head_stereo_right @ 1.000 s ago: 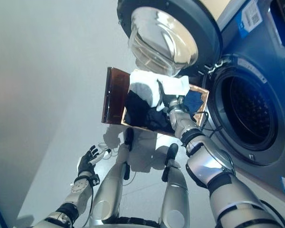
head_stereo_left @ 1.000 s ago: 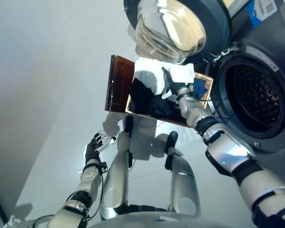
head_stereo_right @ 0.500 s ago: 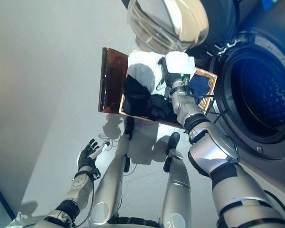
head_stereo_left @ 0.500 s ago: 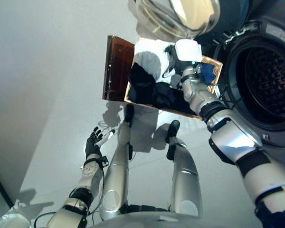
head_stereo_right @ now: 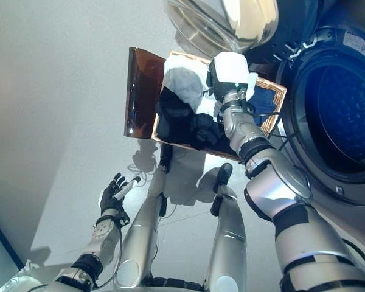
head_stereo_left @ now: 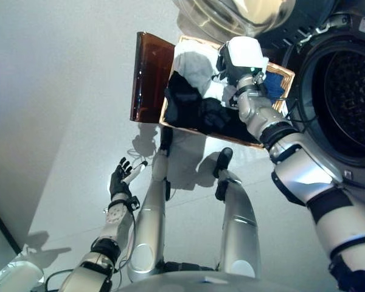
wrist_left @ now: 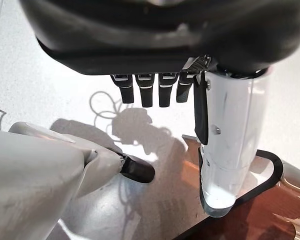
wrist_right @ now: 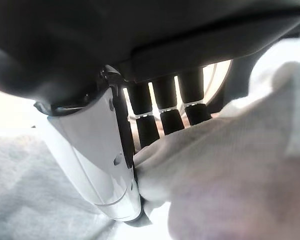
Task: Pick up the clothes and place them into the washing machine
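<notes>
A brown basket (head_stereo_left: 281,72) sits on the floor in front of the washing machine's open drum (head_stereo_left: 347,91). It holds black clothes (head_stereo_left: 191,109), a white garment (head_stereo_left: 191,64) and a blue cloth (head_stereo_left: 274,86). My right hand (head_stereo_left: 226,70) is over the basket, shut on a bunched white cloth (head_stereo_left: 246,52) on the pile. In the right wrist view that white cloth (wrist_right: 230,170) is pinched between the thumb (wrist_right: 100,160) and the fingers (wrist_right: 165,117). My left hand (head_stereo_left: 118,181) hangs low over the floor, open and holding nothing, its fingers (wrist_left: 147,92) straight.
The machine's round glass door (head_stereo_left: 243,12) stands swung open just above the basket. A dark brown panel (head_stereo_left: 147,79) stands along the basket's left side. Light floor spreads to the left, up to a grey wall.
My right hand has moved down a little and now has the white cloth in its grip. The camera has shifted. The left hand has stayed where it was.
</notes>
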You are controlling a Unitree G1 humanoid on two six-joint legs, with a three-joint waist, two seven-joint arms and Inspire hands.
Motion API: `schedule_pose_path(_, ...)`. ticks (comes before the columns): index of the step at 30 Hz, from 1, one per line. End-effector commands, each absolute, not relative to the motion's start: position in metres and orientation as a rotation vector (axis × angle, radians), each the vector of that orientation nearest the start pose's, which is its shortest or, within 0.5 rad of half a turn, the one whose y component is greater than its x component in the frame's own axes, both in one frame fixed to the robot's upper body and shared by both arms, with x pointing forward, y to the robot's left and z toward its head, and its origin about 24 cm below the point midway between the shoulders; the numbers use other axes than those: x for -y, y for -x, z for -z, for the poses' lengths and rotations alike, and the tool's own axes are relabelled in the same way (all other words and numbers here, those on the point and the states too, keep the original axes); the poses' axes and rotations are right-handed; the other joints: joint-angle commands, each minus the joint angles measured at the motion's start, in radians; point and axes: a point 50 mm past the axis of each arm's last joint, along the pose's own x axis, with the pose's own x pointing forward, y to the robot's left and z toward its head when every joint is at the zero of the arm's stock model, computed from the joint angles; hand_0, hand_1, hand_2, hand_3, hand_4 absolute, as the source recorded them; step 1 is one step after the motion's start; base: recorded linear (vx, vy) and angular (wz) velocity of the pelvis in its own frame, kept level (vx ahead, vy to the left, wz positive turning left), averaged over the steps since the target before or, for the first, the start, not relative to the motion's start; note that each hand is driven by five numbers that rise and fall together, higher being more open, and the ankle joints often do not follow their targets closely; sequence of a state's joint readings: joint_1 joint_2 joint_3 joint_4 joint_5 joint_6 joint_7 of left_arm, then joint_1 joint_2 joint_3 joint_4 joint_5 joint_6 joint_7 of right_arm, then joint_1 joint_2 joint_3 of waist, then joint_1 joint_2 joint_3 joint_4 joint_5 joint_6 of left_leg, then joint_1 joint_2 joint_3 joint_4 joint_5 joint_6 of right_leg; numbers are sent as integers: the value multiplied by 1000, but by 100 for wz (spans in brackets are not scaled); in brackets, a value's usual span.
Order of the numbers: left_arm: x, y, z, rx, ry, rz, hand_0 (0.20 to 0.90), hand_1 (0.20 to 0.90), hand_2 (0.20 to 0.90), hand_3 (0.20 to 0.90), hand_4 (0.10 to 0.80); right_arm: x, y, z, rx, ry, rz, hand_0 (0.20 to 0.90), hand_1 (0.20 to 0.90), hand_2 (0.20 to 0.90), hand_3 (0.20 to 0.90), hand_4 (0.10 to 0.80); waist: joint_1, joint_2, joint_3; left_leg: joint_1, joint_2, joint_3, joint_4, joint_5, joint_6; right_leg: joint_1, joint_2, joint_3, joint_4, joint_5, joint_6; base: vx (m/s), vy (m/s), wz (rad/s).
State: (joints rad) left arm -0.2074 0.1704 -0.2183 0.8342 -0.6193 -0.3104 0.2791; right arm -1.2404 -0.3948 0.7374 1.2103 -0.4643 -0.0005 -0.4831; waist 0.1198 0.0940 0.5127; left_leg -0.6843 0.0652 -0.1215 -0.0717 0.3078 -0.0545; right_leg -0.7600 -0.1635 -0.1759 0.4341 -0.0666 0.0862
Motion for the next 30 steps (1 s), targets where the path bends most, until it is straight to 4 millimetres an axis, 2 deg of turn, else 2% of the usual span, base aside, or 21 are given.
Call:
schedule_pose_path(1, -196, -255, 58, -343, 209, -381, 900, 900, 900, 900, 800, 184, -423, -248, 410, 1486, 420, 200, 200, 200, 200, 300, 12, -33, 7, 37, -19, 4, -5, -70, -61, 121, -85, 71, -356, 237, 103, 16, 5, 3)
schedule_pose_path(10, -196, -255, 58, -339, 210, -390, 900, 900, 900, 900, 800, 182, -423, -245, 413, 1486, 425, 200, 200, 200, 200, 300, 7, -34, 7, 52, -15, 8, -1, -71, -62, 133, -79, 76, -356, 233, 99, 3, 0, 1)
schedule_pose_path(12, -197, -255, 58, -341, 210, -395, 900, 900, 900, 900, 800, 180, -423, -244, 419, 1475, 420, 302, 302, 302, 302, 373, 5, -38, 7, 56, -14, 9, -1, -72, -62, 135, -78, 76, -359, 234, 99, 0, 0, 0)
schedule_pose_path(13, -197, -255, 59, -343, 208, -396, 900, 900, 900, 900, 800, 179, -423, -243, 422, 1469, 416, 900, 900, 900, 900, 800, 3, -41, 7, 58, -14, 11, -1, -72, -62, 138, -77, 76, -361, 235, 99, 0, 0, 0)
schedule_pose_path(20, -201, -253, 61, -350, 216, -431, 900, 900, 900, 900, 800, 171, -418, -239, 493, 1343, 414, 900, 900, 900, 900, 800, -14, -56, 7, 89, -8, 15, 3, -79, -63, 173, -74, 77, -363, 229, 97, 0, 0, 0)
schedule_pose_path(27, -205, -253, 58, -334, 217, -450, 900, 900, 900, 900, 800, 167, -408, -242, 611, 1343, 422, 900, 900, 900, 900, 800, -25, -70, 7, 102, -3, 21, 7, -84, -63, 188, -73, 76, -365, 224, 98, 0, 0, 0)
schedule_pose_path(30, -204, -253, 58, -331, 217, -449, 900, 900, 900, 900, 800, 170, -405, -237, 623, 1365, 430, 900, 900, 900, 900, 800, -27, -70, 7, 103, -3, 20, 8, -85, -63, 190, -72, 74, -364, 223, 97, 0, 0, 0)
